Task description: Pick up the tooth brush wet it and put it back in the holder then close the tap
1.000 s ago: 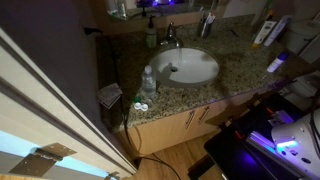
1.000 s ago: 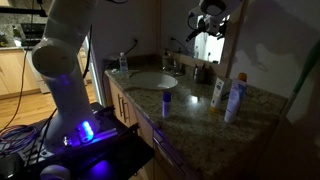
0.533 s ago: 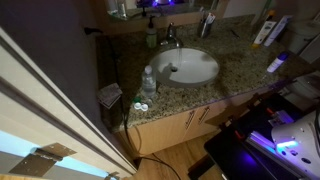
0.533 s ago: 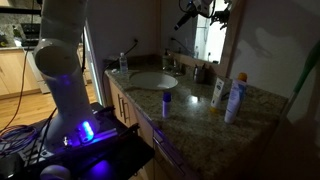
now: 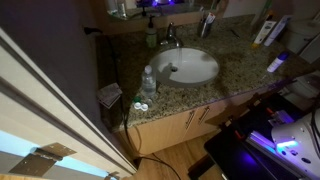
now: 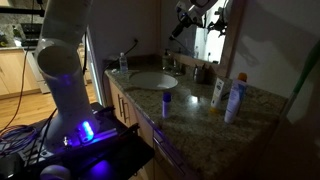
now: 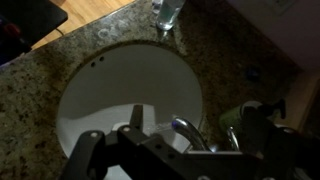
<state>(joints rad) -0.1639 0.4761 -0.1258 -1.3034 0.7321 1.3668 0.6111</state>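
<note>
In the wrist view my gripper [image 7: 195, 127] hangs open and empty above the white basin [image 7: 95, 95]. The shiny tap [image 7: 190, 131] shows between its dark fingers [image 7: 137, 118]. The green-tinted soap bottle [image 7: 248, 110] stands just beside the tap. In an exterior view the gripper [image 6: 184, 19] is high above the counter, over the tap [image 6: 172, 63]. The pale holder [image 5: 206, 27] stands at the back of the counter, right of the tap [image 5: 170, 42], with the thin tooth brush [image 5: 210, 17] sticking up from it. I cannot tell whether water is running.
A clear water bottle [image 5: 148, 82] stands at the basin's front left, also in the wrist view's top [image 7: 168, 12]. Tubes and bottles [image 6: 235, 98] stand on the granite counter [image 6: 195, 105]. A mirror rises behind it. The robot's base [image 6: 65, 131] is at the counter's near end.
The gripper has swung sideways, high up, from in front of the mirror towards the spot above the tap. Its jaws stay open. Nothing on the counter has moved.
</note>
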